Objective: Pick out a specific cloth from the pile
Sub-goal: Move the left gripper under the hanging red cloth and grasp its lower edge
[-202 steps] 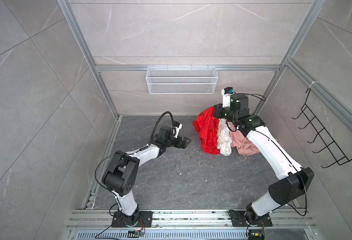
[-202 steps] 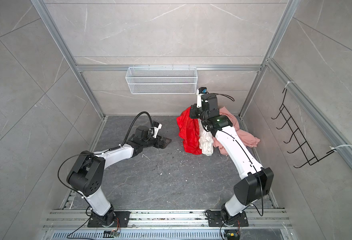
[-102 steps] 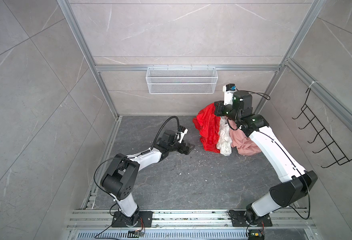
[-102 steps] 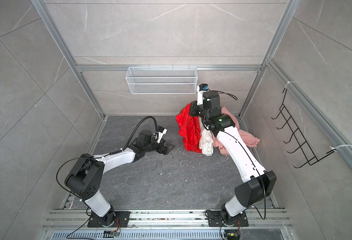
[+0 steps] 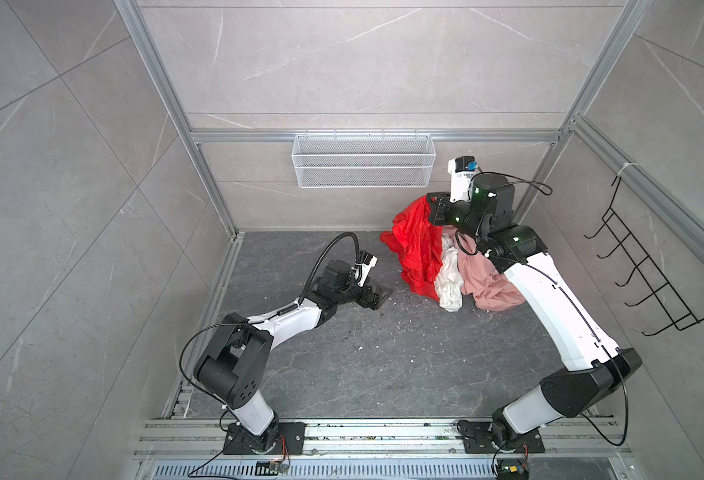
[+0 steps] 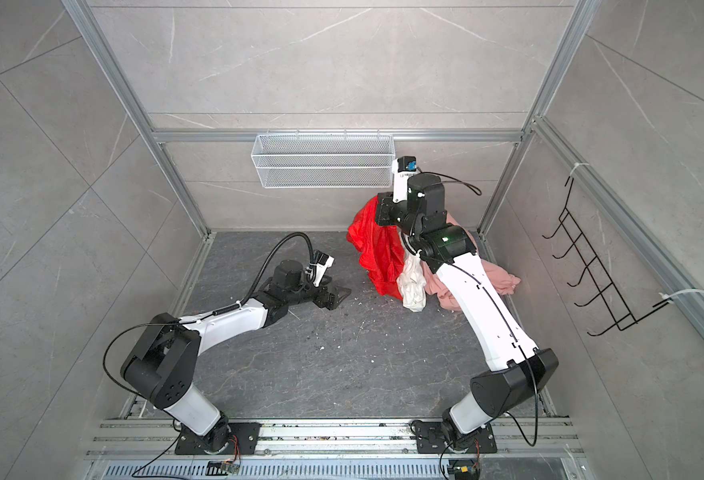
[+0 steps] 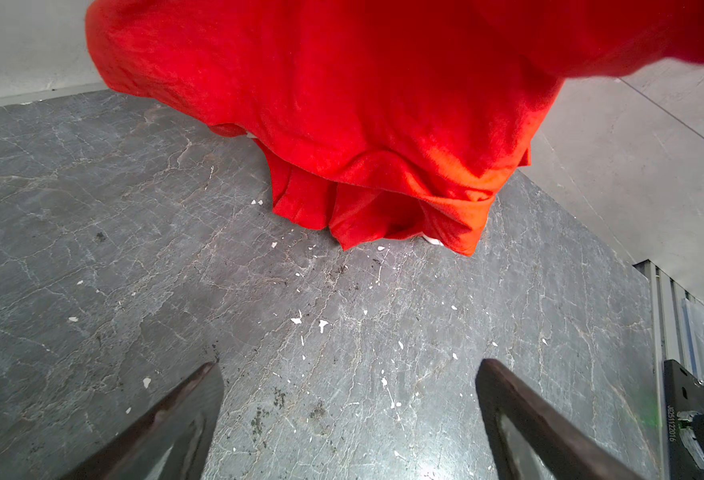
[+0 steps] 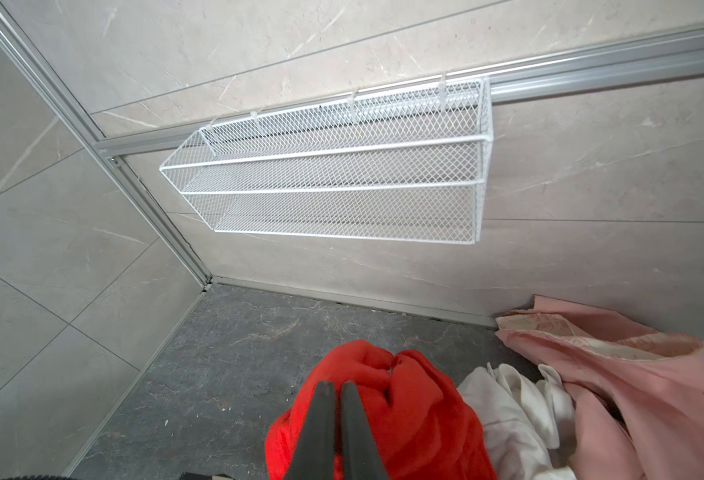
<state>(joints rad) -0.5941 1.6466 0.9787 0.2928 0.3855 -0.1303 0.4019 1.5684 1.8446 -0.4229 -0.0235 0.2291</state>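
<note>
red cloth (image 5: 419, 245), hanging at far right, pinched in fully closed right gripper (image 8: 337, 386); left gripper (image 7: 348, 363) wide open, empty; risk: adjoining white cloth (image 5: 450, 278) snagged, dragged along.

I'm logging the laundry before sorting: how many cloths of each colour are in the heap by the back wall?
Red cloth: 1
White cloth: 1
Pale pink cloth: 1
Total: 3
</note>
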